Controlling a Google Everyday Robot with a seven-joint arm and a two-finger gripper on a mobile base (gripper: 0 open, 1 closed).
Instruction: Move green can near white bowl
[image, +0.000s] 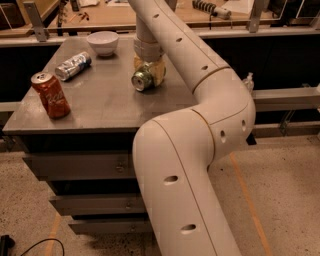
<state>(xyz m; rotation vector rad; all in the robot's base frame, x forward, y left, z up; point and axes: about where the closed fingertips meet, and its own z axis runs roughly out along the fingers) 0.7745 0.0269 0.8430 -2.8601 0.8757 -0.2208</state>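
The green can (142, 80) lies on its side near the middle of the grey tabletop (100, 102), its silver end facing me. My gripper (149, 73) comes down from above with its tan fingers (160, 73) on either side of the can and is shut on it. The white bowl (102, 42) stands at the back of the table, left of the gripper and about a can's length from the green can. My arm hides the table's right part.
A silver-and-blue can (73, 65) lies on its side in front of the bowl. A red cola can (50, 94) stands upright near the front left edge. A wooden workbench (105, 15) runs behind the table. Drawers (75, 165) sit below the tabletop.
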